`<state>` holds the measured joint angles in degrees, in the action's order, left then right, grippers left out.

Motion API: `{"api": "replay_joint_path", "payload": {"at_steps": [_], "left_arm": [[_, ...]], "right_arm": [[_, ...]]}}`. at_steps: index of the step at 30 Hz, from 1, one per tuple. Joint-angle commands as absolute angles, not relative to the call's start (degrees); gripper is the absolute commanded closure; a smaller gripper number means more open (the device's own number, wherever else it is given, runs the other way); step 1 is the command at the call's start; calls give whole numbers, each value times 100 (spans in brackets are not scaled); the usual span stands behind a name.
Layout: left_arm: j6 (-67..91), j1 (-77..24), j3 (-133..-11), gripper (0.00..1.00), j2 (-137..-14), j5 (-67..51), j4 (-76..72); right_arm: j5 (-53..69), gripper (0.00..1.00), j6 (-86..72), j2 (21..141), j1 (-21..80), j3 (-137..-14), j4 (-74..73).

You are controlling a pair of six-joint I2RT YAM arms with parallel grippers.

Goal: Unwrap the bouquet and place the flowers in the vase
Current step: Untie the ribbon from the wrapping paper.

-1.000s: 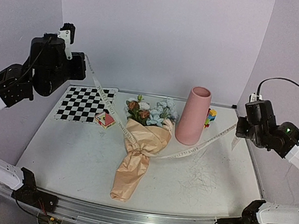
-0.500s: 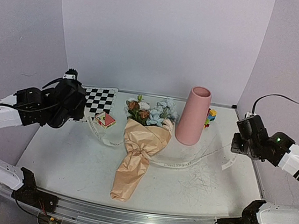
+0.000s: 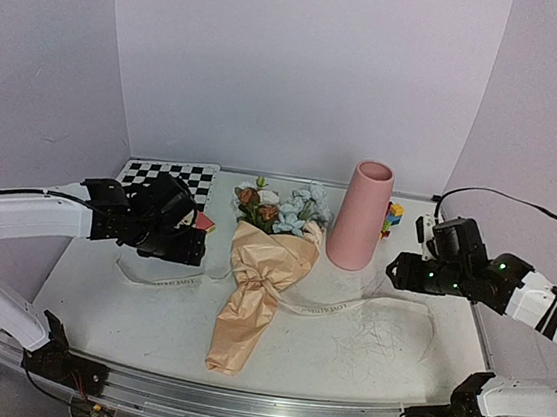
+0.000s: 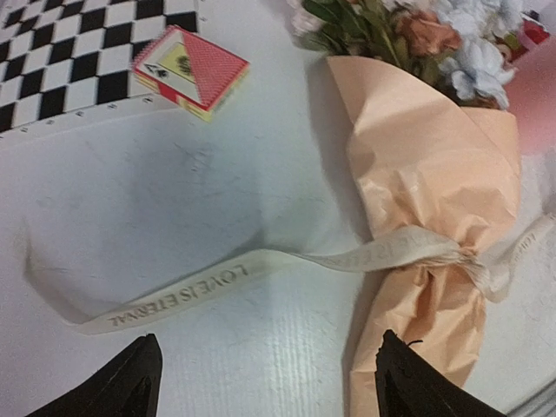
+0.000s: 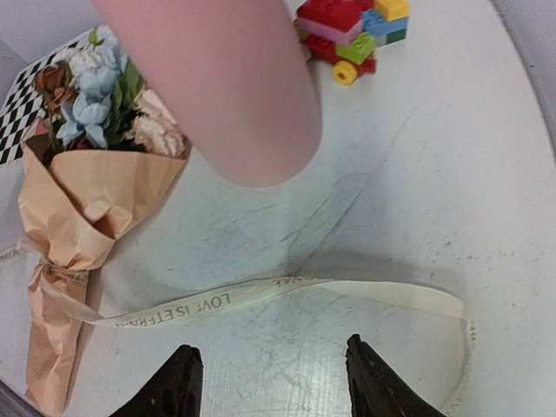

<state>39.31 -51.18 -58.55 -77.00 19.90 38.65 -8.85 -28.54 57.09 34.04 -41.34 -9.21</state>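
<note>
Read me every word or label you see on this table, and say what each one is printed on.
"LOVE IS ETERNAL": printed on the cream ribbon, readable on both loose tails.
More print on the ribbon near the knot: too blurred to read.
Marking on the small red box: too small to read.

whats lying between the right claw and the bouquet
A loose cream ribbon, lying on the table, runs from the bouquet at its tie toward the right claw. Otherwise that stretch is bare. The right wrist view shows it.
</note>
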Motion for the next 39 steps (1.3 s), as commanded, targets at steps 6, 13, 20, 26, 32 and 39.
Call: {"api": "replay_joint_path", "payload": {"at_steps": [6, 13, 20, 26, 32, 39], "left_arm": [[4096, -5119, -4810, 26, -7951, -268, 1543], [4090, -5132, -4550, 49, -8504, -851, 655], [4163, -5228, -4623, 68, -9114, -978, 422], [4318, -5475, -4731, 77, -9581, -883, 328], [4364, -5871, -4976, 76, -9643, -991, 229], [4107, -5933, -5103, 72, -9036, -526, 340]], "right_arm": [[746, 51, -3412, 6476, 3855, -3527, 941], [353, 57, -3432, 7393, 4653, -4008, 1214], [426, 61, -3471, 7971, 5046, -4298, 1681], [439, 62, -3349, 8250, 5168, -4495, 1767], [457, 62, -3237, 8375, 5176, -4574, 1767], [696, 64, -2961, 8574, 5198, -4715, 1810]]}}
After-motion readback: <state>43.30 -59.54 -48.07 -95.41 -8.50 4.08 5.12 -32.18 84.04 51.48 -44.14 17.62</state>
